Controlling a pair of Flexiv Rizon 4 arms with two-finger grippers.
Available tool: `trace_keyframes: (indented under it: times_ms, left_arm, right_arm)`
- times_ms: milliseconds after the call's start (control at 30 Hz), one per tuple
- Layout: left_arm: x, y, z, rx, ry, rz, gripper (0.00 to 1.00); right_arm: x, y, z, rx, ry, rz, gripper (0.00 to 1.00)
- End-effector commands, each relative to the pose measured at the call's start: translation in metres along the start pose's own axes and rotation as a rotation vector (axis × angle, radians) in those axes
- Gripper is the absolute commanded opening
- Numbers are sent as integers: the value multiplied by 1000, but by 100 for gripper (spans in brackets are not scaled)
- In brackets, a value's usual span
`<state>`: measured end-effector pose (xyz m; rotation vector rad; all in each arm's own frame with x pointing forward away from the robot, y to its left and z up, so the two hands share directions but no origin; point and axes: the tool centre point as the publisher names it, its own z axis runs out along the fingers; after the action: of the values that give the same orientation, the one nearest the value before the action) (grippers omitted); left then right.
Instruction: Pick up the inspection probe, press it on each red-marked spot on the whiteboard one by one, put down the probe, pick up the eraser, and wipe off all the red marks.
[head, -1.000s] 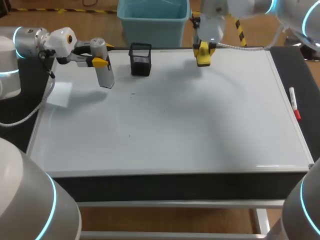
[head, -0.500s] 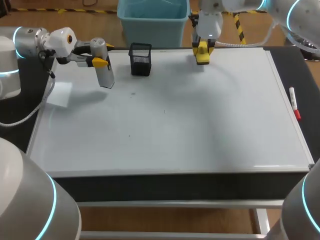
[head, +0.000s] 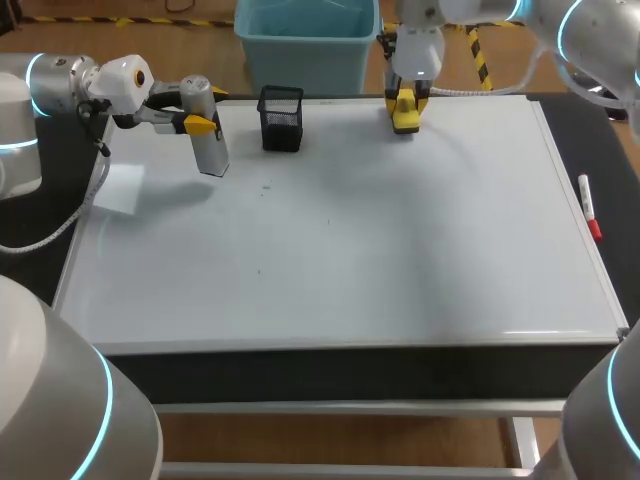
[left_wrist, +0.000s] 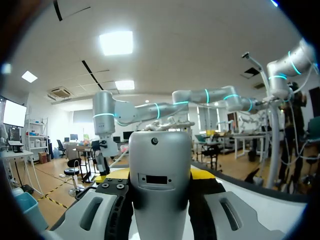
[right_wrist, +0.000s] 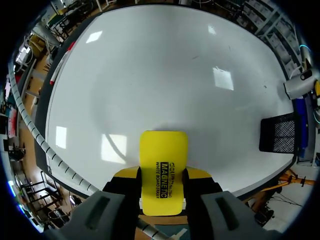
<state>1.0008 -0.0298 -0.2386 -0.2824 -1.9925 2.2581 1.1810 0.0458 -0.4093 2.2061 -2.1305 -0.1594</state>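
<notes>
Whiteboard (head: 400, 260) faintly specked; left hand (head: 203, 112) grips probe (head: 211, 152), right hand (right_wrist: 161, 184) eraser (right_wrist: 163, 150).

left end effector (head: 203, 123): clamped on probe (left_wrist: 160, 170) | right end effector (head: 405, 102): pointing down, clamped on eraser (right_wrist: 163, 167)

Pretty clearly a robotics lab: a left arm (head: 60, 82) and right arm (head: 600, 45) flank a flat whiteboard (head: 400, 250), mesh cup (head: 281, 118) on it and marker (head: 589, 207) beside it.

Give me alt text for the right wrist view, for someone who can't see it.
The right pincer grips a yellow eraser near the edge of the whiteboard. The board stretches ahead with no red marks showing; a black mesh cup stands on it.
</notes>
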Motion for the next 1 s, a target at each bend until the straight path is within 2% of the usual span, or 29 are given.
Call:
trace_keyframes:
  times_ms: [33, 1000]
  left_arm:
    - [-1, 0, -1, 1, 4, -1, 0]
    - [-1, 0, -1, 1, 4, -1, 0]
  right_arm:
    - [1, -9, 2, -27, 3, 0, 0]
    - [9, -14, 12, -38, -7, 23, 0]
